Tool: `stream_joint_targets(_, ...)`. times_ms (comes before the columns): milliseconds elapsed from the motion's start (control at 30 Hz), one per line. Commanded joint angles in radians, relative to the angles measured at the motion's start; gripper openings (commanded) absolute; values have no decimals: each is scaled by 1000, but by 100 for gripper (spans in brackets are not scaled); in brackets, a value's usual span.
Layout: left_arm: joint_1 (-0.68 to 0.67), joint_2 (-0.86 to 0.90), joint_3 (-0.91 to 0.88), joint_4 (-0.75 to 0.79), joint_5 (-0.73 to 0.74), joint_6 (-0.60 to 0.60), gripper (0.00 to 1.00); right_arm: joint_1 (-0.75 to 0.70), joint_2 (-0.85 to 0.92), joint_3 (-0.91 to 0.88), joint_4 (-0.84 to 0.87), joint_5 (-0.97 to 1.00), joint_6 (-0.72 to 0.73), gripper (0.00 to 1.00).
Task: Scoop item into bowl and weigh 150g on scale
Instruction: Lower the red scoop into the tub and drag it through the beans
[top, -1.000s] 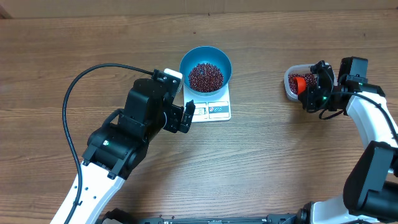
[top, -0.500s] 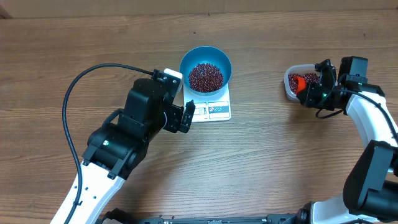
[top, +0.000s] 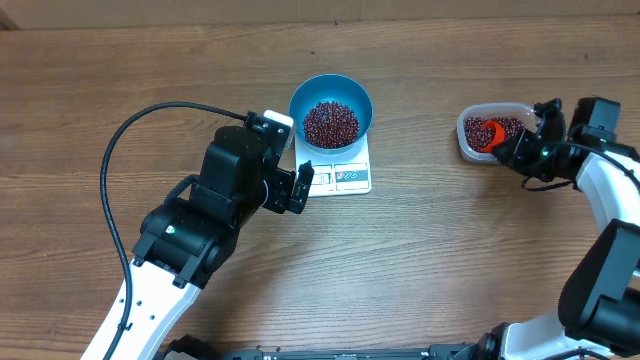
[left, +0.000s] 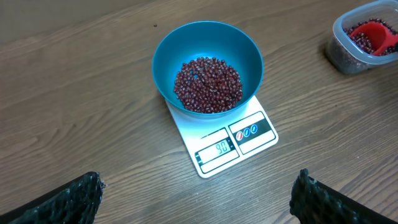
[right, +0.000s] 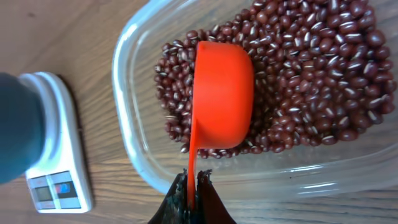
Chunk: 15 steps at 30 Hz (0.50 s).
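Pinching the handle of the orange scoop (right: 222, 93), the right gripper (right: 193, 186) holds it among beans (right: 311, 74) in the clear tub (right: 134, 143), while the left gripper (left: 196, 205) gapes wide before the blue bowl (left: 180, 46) of beans on the scale (left: 233, 143).

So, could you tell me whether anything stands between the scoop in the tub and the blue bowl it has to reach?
Nothing visible does. Only bare table lies between the tub, where the right gripper holds the scoop among the beans, and the bowl on the scale. The open left gripper sits on the scale's far side.
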Motion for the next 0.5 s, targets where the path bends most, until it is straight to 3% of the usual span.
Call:
stream_joint_targets(0,5,-13,2,3,9,-7,99,-26,4,-9,0,-156,3,4)
stream_joint_targets(333,5,-13,2,3,9,-7,100,-124,4,-9,-55,-235,3,4)
stream_joint_targets(467,5,-13,2,3,9,-7,99,-130,4,-9,-58,-80,-56,4)
